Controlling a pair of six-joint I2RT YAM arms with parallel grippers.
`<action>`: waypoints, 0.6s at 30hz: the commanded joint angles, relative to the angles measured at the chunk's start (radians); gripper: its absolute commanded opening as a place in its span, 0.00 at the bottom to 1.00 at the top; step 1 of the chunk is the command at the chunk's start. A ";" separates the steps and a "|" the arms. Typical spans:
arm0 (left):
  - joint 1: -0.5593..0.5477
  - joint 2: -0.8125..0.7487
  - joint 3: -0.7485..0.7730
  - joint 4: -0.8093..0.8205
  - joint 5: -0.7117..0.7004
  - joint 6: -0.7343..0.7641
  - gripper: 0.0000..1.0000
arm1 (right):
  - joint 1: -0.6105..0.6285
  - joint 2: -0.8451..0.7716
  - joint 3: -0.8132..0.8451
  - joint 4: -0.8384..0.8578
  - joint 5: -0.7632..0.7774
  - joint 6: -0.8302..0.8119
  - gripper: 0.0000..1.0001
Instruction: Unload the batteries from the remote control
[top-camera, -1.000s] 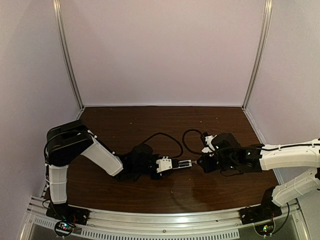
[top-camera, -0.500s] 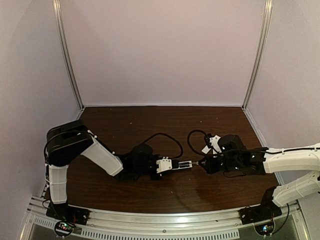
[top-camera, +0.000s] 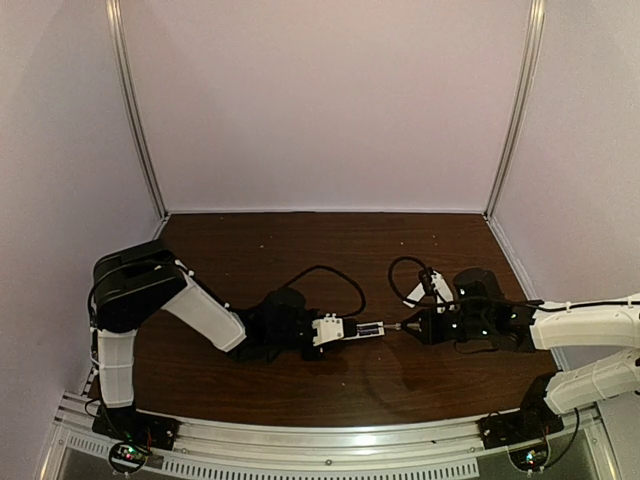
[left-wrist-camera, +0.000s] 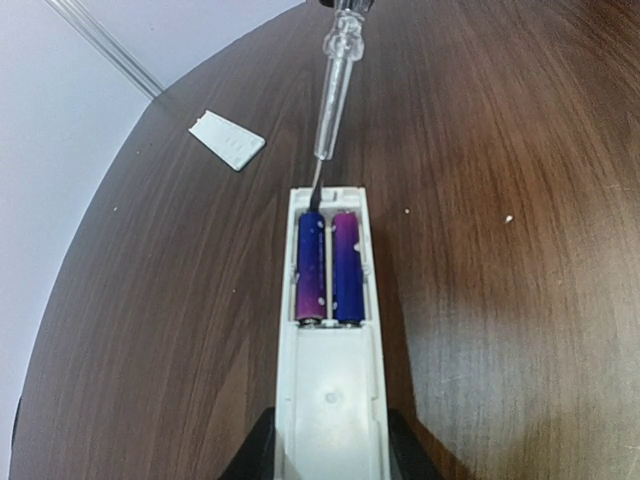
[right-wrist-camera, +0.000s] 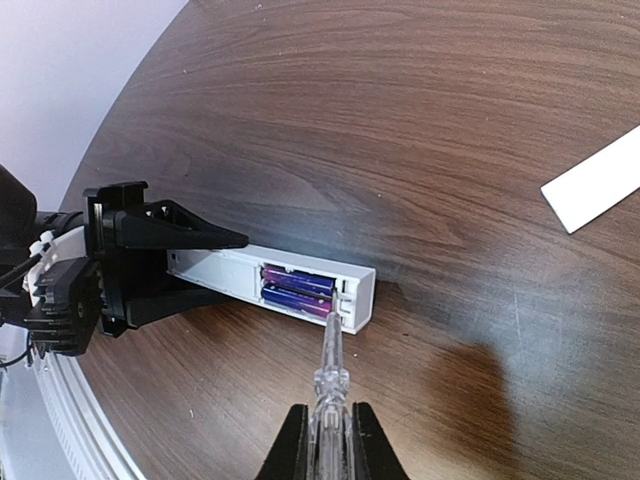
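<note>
Counted one remote control (left-wrist-camera: 328, 400), white, low on the dark wooden tabletop (left-wrist-camera: 520, 250), back compartment uncovered and facing up; could not tell whether resting on the wood or held just off it. Counted two purple batteries (left-wrist-camera: 310, 268), seated side by side in that compartment. Counted one clear-handled screwdriver (right-wrist-camera: 328, 385), one flat white strip (left-wrist-camera: 228, 139), two claws. Found the left claw (left-wrist-camera: 330, 462) clamped on the remote control's near end, one finger on each long side, with the battery end sticking out well past the fingertips toward the other arm. Found the right claw (right-wrist-camera: 325, 445) closed on the screwdriver's handle, shaft pointing at the remote control's free end. Saw the metal tip reaching the compartment's far end, right at the end of one battery; could not tell whether touching. Placed the remote control between the two claws in the top view, near the middle of the tabletop toward the front, in line with both. Placed the white strip loose on the tabletop, well apart from the remote control.
</note>
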 joint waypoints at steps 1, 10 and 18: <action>-0.018 0.013 0.016 -0.036 0.082 0.009 0.00 | -0.013 0.012 -0.029 0.125 -0.226 0.015 0.00; -0.019 0.015 0.019 -0.037 0.091 0.008 0.00 | -0.084 0.038 -0.056 0.160 -0.307 0.032 0.00; -0.019 0.016 0.019 -0.040 0.098 0.008 0.00 | -0.155 0.097 -0.080 0.218 -0.384 0.067 0.00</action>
